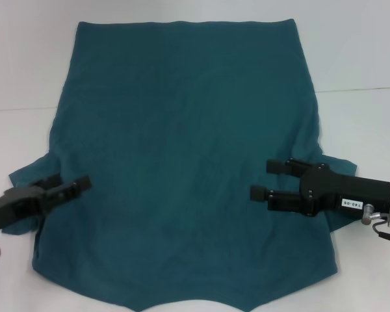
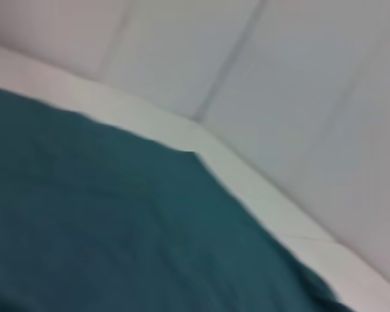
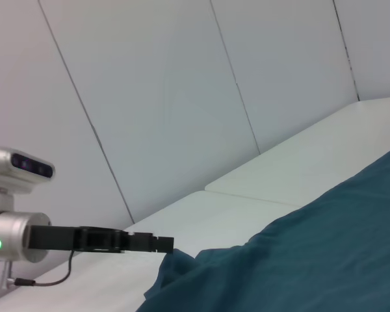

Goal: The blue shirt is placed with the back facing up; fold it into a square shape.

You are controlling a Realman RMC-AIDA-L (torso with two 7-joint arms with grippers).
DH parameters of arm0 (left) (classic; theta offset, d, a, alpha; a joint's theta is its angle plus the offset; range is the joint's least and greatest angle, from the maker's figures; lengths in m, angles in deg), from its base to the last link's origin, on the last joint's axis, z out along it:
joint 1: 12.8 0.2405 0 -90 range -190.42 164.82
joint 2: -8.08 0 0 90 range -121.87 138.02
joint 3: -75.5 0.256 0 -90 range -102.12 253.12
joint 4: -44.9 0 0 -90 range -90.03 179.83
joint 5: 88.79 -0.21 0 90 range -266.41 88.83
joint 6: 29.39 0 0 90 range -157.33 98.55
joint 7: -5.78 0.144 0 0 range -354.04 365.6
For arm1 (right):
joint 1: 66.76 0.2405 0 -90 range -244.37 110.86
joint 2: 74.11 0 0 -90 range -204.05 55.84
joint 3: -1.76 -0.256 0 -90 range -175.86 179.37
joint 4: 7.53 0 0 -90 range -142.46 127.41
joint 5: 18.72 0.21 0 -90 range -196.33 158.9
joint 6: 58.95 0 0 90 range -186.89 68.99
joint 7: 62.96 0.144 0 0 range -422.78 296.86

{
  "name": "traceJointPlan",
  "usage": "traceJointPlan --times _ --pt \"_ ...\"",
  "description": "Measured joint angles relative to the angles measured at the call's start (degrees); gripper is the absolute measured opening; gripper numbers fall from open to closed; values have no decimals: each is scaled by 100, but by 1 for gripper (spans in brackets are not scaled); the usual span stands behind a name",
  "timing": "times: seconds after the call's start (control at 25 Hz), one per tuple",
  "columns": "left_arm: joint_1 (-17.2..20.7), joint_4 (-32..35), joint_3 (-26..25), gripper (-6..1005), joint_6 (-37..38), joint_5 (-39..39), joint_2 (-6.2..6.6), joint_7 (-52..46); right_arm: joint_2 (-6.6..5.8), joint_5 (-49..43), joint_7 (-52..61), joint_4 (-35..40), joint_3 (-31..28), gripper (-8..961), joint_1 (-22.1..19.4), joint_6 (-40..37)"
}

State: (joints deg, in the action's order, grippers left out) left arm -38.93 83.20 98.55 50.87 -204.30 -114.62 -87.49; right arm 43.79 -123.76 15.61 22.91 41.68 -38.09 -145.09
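The blue shirt [image 1: 182,130] lies spread flat on the white table [image 1: 364,52], its straight hem at the far side and its neckline at the near edge. My left gripper [image 1: 78,185] moves above the shirt's left edge, by the left sleeve. The right wrist view shows the left gripper [image 3: 162,244] as a thin black bar held in the air above the shirt [image 3: 312,260]. My right gripper [image 1: 261,180] hovers over the shirt's right side near the right sleeve, open, with nothing between its fingers. Only the shirt's cloth [image 2: 117,227], the table and the wall show in the left wrist view.
White table surface [image 3: 279,175] surrounds the shirt on the left, right and far sides. A pale panelled wall [image 3: 182,97] stands behind the table. A thin cable [image 1: 385,235] hangs from the right wrist.
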Motion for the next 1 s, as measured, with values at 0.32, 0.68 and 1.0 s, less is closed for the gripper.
traceJointPlan --times 0.32,0.68,1.0 --pt "119 140 -36 932 -734 10 46 -397 35 8 179 3 -3 941 54 75" --pt "161 151 -248 931 -1313 -23 80 -419 32 12 248 46 -2 940 95 106" --pt "138 59 -193 931 -1570 -283 80 -450 2 11 255 58 -29 940 102 136"
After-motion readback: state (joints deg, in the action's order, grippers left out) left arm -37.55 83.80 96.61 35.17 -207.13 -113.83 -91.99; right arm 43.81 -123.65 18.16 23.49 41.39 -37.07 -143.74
